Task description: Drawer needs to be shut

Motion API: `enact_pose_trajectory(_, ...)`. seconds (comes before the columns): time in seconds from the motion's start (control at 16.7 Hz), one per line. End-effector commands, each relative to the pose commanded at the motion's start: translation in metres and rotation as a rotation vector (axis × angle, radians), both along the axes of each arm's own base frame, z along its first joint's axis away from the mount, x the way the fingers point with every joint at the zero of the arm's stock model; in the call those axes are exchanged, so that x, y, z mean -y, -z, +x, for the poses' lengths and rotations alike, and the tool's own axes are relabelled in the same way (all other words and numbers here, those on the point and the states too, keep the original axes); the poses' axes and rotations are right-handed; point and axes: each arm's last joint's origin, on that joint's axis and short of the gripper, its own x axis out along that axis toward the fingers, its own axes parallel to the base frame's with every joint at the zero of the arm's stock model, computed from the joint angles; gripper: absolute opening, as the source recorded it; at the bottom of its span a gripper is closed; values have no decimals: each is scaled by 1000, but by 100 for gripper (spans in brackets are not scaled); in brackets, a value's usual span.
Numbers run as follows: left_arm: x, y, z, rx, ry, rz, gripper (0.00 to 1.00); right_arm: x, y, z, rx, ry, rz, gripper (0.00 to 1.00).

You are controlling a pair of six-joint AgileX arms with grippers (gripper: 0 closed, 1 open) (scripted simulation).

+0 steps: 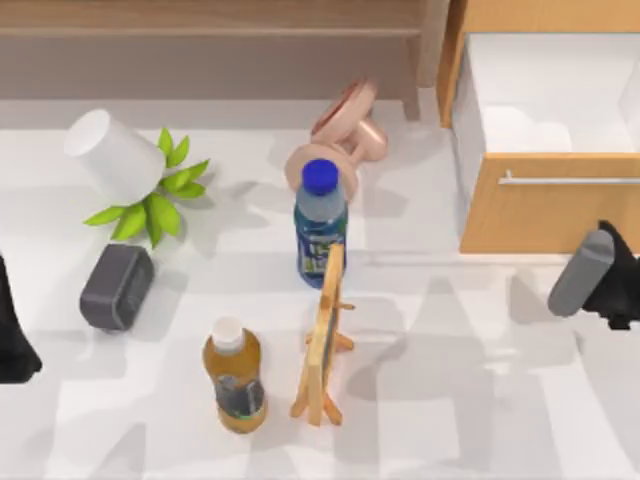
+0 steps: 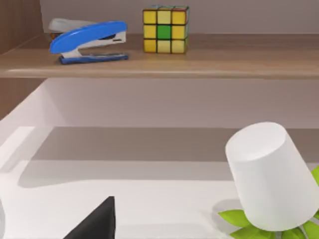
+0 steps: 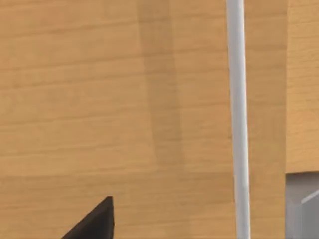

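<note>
The drawer (image 1: 540, 215) stands pulled out at the table's back right. Its white inner walls (image 1: 545, 95) lie open to view behind the light wooden front. A thin silver bar handle (image 1: 570, 180) runs across that front. My right gripper (image 1: 618, 285) hovers at the right edge, just in front of the drawer front and close to it. In the right wrist view the wooden front (image 3: 124, 99) is very near, with the handle (image 3: 238, 119) crossing it. My left gripper (image 1: 12, 335) is parked at the left edge.
A brown shelf unit (image 1: 200, 40) spans the back, holding a blue stapler (image 2: 89, 40) and a colour cube (image 2: 165, 29). On the table are a tipped white-potted plant (image 1: 120, 160), a grey speaker (image 1: 117, 287), a pink object (image 1: 345, 125), two bottles (image 1: 320, 225) (image 1: 235, 380) and a wooden stand (image 1: 325, 340).
</note>
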Motion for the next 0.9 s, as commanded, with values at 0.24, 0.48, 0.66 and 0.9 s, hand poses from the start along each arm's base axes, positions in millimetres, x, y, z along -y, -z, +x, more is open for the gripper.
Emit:
enact_pose_trajectory(0.24,0,0,0,0,0,0,100,-11,5,-1,28,43,-106,100)
enact_pose_trajectory(0.48,0,0,0,0,0,0,100,-11,5,-1,29,46,-111,100)
enact_pose_trajectory(0.66,0,0,0,0,0,0,100,-11,5,2,27,46,-111,100)
enact_pose_trajectory(0.9,0,0,0,0,0,0,100,-11,5,19,29,46,-111,100)
